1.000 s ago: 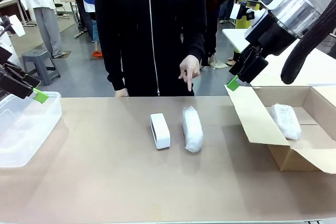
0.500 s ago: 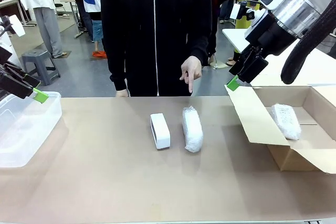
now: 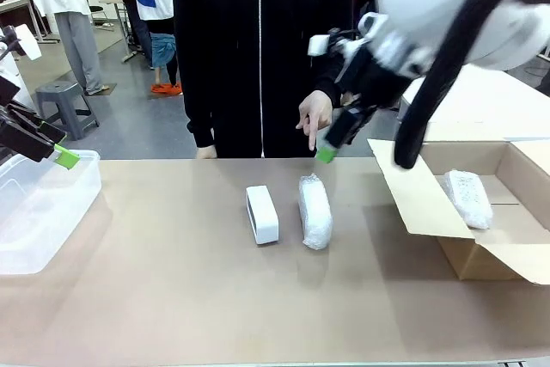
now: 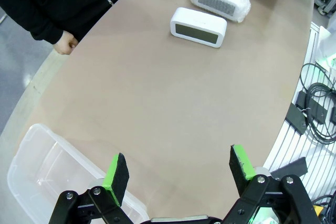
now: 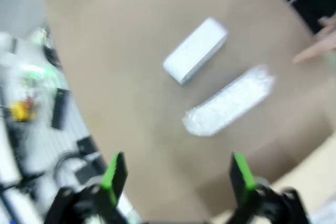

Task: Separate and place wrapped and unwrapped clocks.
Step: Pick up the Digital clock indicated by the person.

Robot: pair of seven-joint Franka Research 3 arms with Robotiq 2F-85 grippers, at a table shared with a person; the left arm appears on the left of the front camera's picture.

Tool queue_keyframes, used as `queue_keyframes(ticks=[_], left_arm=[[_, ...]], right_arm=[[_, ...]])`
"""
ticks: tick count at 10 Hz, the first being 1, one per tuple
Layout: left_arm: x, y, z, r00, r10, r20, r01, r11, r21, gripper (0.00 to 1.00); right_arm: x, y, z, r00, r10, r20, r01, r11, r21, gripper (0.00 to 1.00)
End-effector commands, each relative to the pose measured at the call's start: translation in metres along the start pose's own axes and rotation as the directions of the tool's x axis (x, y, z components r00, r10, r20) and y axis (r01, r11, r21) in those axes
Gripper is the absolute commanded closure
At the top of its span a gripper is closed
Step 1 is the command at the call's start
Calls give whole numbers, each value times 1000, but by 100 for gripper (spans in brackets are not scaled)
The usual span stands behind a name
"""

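In the front view, the right gripper (image 3: 326,152) is seen held above the table (image 3: 172,281), close beside the person's pointing hand (image 3: 315,113); how its jaws stand cannot be told from this angle. A wrapped clock (image 3: 315,211) is laid lengthwise on the table just below and nearer the camera than that gripper, apart from it, with the unwrapped clock (image 3: 262,214) just beside it on the left. A second wrapped clock (image 3: 468,198) is lodged inside the open cardboard box (image 3: 412,199) at the right. The left gripper (image 3: 62,157) is held over the clear plastic bin (image 3: 43,221) at the left edge, well apart from all the clocks. In the left wrist view, the left gripper (image 4: 178,167) is shown with its green pads (image 4: 116,171) spread wide and nothing between them; the bin's corner (image 4: 47,166) is seen just beside them, while the unwrapped clock (image 4: 198,26) and the wrapped clock (image 4: 219,4) are placed far up the table, side by side. A person's closed hand (image 4: 65,43) is rested at the table's edge. In the right wrist view, which is blurred, the right gripper (image 5: 176,171) is shown spread and holding nothing, with the wrapped clock (image 5: 230,100) lying on the table just beyond its fingers and the unwrapped clock (image 5: 195,51) farther off.
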State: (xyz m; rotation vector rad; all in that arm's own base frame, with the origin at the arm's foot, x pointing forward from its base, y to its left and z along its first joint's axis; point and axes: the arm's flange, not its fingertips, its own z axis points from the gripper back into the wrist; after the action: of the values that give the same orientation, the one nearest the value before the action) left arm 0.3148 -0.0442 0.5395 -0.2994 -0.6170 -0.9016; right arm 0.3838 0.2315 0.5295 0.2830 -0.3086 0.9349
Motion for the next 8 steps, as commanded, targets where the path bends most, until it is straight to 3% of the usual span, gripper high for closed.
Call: queue_keyframes(ticks=[1,3,5,8], left_arm=[[-1,2,0,1000,-8,14,8,1000,-15,0],[-1,2,0,1000,-8,14,8,1000,-15,0],[-1,2,0,1000,-8,14,8,1000,-15,0],[-1,2,0,1000,-8,14,8,1000,-15,0]], right_arm=[[21,8,-24,967,-240,-90,226,963,-144,0],[17,11,-47,937,-336,-93,311,927,-209,0],[23,2,-79,918,-371,-143,340,918,-202,0],[22,-27,-110,888,-454,-68,419,862,-284,0]])
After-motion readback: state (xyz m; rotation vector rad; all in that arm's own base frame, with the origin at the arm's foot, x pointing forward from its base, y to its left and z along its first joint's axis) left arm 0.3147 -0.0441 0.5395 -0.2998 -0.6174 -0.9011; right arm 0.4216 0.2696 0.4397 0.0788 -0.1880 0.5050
